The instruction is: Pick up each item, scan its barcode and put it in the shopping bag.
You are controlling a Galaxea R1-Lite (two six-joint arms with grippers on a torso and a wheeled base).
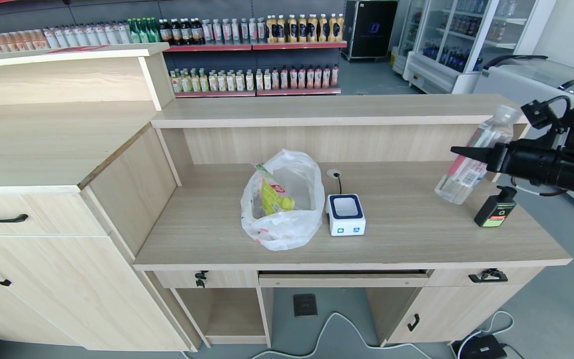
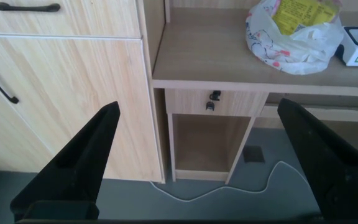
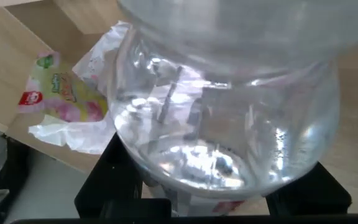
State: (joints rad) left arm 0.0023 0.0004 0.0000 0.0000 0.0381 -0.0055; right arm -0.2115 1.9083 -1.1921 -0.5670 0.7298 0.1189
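Observation:
A clear water bottle (image 1: 474, 159) with a pink-and-white label hangs tilted above the right part of the counter, my right gripper (image 1: 474, 154) shut on it. Its rounded shoulder (image 3: 229, 130) looms close in the right wrist view. The white shopping bag (image 1: 283, 202) stands open at mid-counter with a yellow-green snack packet (image 1: 273, 195) inside; bag (image 3: 98, 93) and packet (image 3: 64, 93) also appear beyond the bottle. A white barcode scanner (image 1: 345, 214) sits just right of the bag. My left gripper (image 2: 197, 162) is open, raised above counter height in front of the cabinet, left of the bag (image 2: 294, 34).
A dark pump bottle (image 1: 495, 207) stands on the counter near its right edge, below the held bottle. A raised shelf (image 1: 317, 112) runs along the back of the counter. A taller cabinet (image 1: 43, 149) adjoins on the left. Cables lie on the floor underneath.

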